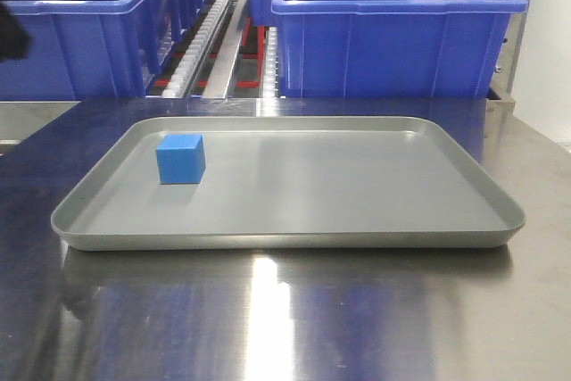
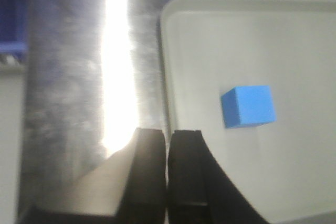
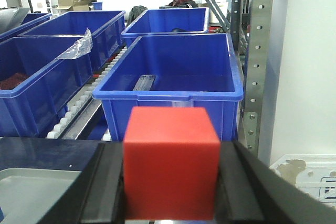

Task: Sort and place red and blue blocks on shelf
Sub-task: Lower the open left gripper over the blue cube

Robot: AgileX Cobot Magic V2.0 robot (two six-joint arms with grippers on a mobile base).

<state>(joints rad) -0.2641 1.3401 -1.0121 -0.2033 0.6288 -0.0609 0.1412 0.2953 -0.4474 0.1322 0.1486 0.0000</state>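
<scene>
The blue block (image 1: 181,159) rests on the left part of the grey tray (image 1: 357,240), which lies on a steel table. In the left wrist view the blue block (image 2: 248,106) is ahead and to the right of my left gripper (image 2: 168,135). That gripper is shut on nothing and hovers to the left of the tray. My right gripper (image 3: 170,148) is shut on the red block (image 3: 170,163), held up facing the blue bins. Neither gripper shows clearly in the front view.
Large blue bins (image 1: 393,33) (image 1: 80,33) stand behind the table on a roller rack (image 1: 201,42). In the right wrist view a bin (image 3: 173,72) sits straight ahead, with a perforated metal shelf upright (image 3: 260,51) to its right. A dark blurred shape (image 1: 11,33) is at the left edge.
</scene>
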